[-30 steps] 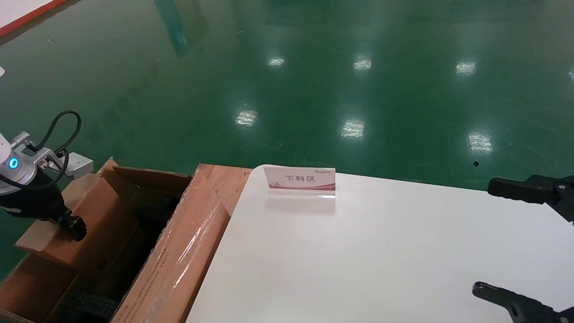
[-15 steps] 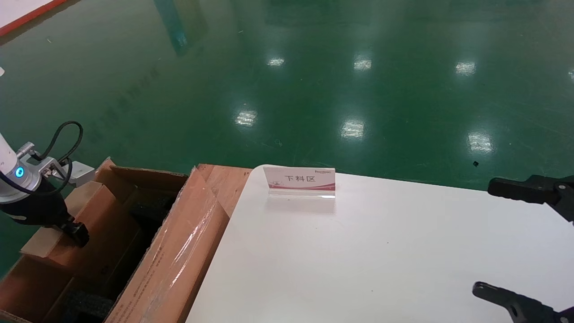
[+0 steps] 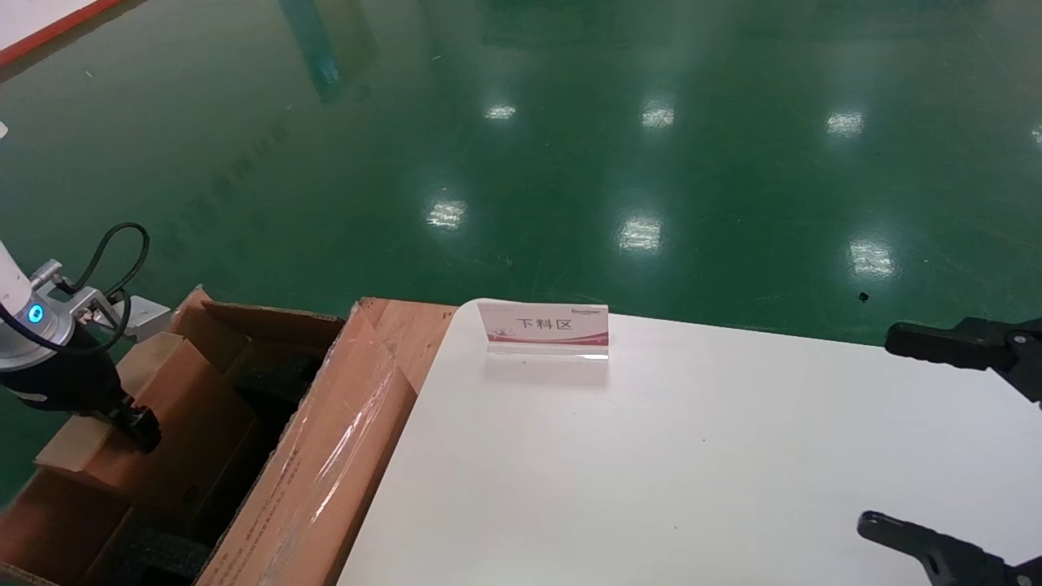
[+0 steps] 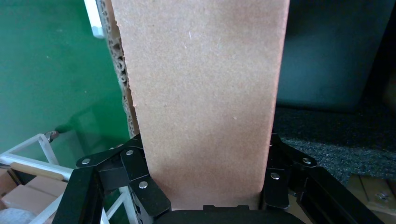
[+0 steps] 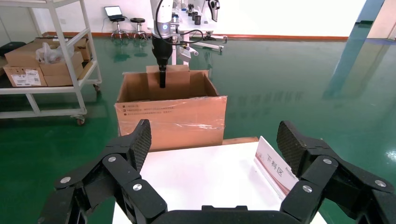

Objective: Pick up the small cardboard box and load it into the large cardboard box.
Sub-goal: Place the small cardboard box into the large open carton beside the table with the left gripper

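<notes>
The left pincer (image 3: 134, 423) has lowered the small cardboard box (image 3: 175, 415) slightly into the large cardboard box (image 3: 326, 456).

a white table (image 3: 692, 472) fills most of what i see ahead of me, and a small sign stand (image 3: 544, 325) with red-and-white print sits upright near its far edge. beyond the table lies a glossy green floor (image 3: 570, 146) with light glare on it. my right wrist view shows a white metal shelf cart (image 5: 51, 70) well off to one side, holding brown cartons (image 5: 32, 60) and a clear bag.
</notes>
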Action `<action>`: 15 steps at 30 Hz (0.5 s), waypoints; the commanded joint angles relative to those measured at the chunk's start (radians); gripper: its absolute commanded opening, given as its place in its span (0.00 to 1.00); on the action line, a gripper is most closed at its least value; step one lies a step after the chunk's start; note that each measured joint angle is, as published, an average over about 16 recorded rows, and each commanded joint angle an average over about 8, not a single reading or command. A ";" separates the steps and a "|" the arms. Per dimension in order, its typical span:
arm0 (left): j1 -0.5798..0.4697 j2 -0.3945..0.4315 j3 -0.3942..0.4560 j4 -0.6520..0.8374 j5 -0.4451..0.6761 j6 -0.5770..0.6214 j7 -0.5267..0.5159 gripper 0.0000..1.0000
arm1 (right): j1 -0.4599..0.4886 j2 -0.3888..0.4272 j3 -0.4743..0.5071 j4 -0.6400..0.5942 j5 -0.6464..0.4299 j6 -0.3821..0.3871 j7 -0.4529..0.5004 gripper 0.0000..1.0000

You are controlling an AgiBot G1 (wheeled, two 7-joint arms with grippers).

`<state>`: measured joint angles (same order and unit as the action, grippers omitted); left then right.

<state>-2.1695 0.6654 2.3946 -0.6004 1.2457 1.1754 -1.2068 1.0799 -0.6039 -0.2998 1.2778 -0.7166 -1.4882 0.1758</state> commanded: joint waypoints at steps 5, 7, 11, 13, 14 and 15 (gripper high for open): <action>-0.003 -0.002 0.001 -0.005 0.003 0.000 -0.002 1.00 | 0.000 0.000 0.000 0.000 0.000 0.000 0.000 1.00; -0.004 -0.002 0.002 -0.006 0.004 0.000 -0.002 1.00 | 0.000 0.000 0.000 0.000 0.000 0.000 0.000 1.00; -0.006 -0.003 0.003 -0.008 0.006 0.000 -0.003 1.00 | 0.000 0.000 0.000 0.000 0.000 0.000 0.000 1.00; -0.006 -0.003 0.003 -0.009 0.006 0.000 -0.003 1.00 | 0.000 0.000 0.000 0.000 0.000 0.000 0.000 1.00; -0.007 -0.003 0.003 -0.010 0.006 0.000 -0.003 1.00 | 0.000 0.000 0.000 0.000 0.000 0.000 0.000 1.00; -0.007 -0.003 0.003 -0.010 0.006 0.000 -0.003 1.00 | 0.000 0.000 0.000 0.000 0.000 0.000 0.000 1.00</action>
<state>-2.1763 0.6623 2.3968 -0.6109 1.2518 1.1749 -1.2088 1.0799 -0.6039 -0.2998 1.2778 -0.7166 -1.4881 0.1758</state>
